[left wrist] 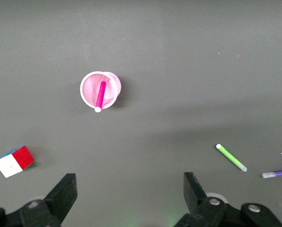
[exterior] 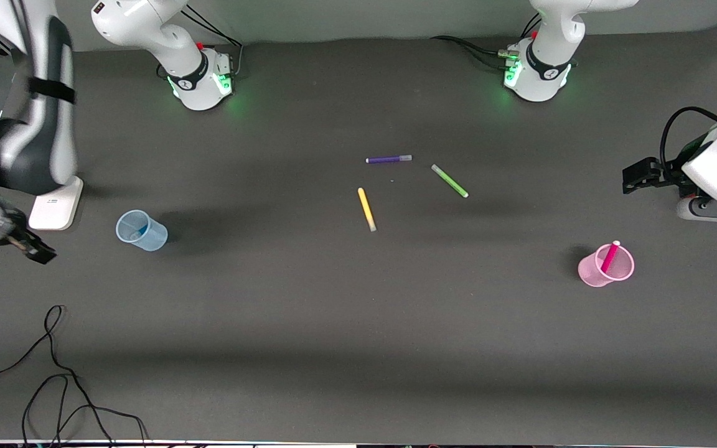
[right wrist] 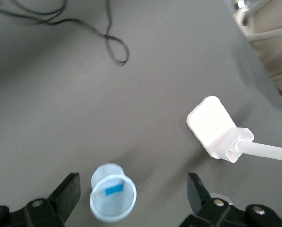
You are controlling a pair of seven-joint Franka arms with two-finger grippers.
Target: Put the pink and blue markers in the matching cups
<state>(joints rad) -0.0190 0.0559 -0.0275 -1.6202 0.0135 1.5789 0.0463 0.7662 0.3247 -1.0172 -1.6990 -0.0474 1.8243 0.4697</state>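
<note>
The pale blue cup stands toward the right arm's end of the table with the blue marker inside it. In the right wrist view the cup and marker lie below my right gripper, which is open and empty. In the front view the right gripper is up beside the cup, at the table's end. The pink cup stands toward the left arm's end and holds the pink marker, pale end up. My left gripper is open and empty, clear of that cup and marker.
Purple, green and yellow markers lie mid-table. A white stand base sits near the blue cup. Black cables trail near the front camera. A colour cube shows in the left wrist view.
</note>
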